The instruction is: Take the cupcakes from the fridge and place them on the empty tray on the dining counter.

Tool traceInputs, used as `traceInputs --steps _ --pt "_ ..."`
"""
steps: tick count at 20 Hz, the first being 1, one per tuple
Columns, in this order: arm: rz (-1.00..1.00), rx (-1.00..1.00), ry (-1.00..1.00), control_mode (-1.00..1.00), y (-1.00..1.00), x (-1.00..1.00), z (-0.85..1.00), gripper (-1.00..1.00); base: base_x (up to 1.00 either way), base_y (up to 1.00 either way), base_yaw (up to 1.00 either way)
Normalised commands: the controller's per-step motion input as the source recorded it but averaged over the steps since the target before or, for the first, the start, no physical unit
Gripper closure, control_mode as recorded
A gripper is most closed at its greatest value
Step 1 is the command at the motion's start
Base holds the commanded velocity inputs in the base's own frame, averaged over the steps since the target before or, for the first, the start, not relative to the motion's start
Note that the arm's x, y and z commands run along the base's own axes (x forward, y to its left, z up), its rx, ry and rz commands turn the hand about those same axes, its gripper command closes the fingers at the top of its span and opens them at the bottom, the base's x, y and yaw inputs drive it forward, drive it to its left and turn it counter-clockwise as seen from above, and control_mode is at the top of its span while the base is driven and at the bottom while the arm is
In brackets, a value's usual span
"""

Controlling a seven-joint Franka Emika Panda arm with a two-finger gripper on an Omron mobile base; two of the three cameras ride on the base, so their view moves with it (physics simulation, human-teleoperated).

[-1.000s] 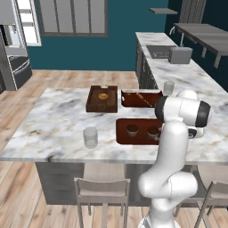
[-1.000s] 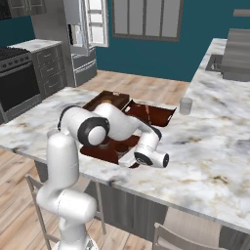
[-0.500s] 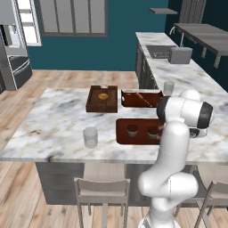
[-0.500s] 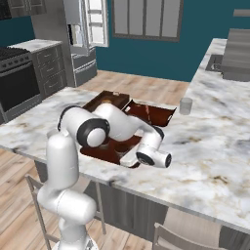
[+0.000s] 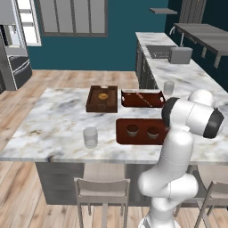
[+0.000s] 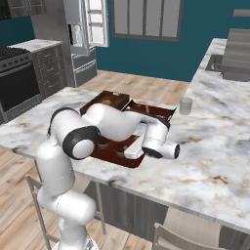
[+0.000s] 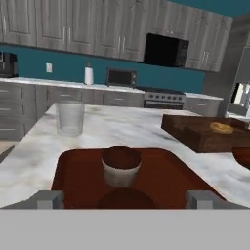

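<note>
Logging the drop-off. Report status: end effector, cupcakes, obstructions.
End effector open, low at tray edge. Both cupcakes sitting on tray. Glass stands beside tray, not blocking.

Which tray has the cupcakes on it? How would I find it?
Look at the long marble dining counter. Three brown trays sit together there. The tray you want is nearest the chairs, flat and reddish, holding two cupcakes; the others have taller walls.

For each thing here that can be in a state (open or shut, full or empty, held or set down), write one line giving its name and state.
gripper: open, holding nothing
cupcakes: both set down on the tray, upright
tray: on the dining counter, holding two cupcakes
fridge: one upper door open
drinking glass: upright, looks empty
</note>
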Motion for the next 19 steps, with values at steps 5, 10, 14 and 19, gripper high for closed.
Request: traceInputs --steps 5,10,14,19 --pt "-0.12 -0.17 0.15 -1.0 0.0 -0.51 1.0 -1.0 0.0 0.0 0.0" --pt "-0.32 -0.2 0.11 -1.0 0.13 -0.47 1.0 -1.0 0.0 0.0 0.0" --pt "-0.48 -0.07 0.09 -1.0 0.0 -0.92 0.93 -1.0 0.0 0.0 0.0" --pt "-0.64 -0.08 0.0 -1.0 0.0 -0.79 0.71 -1.0 0.0 0.0 0.0"
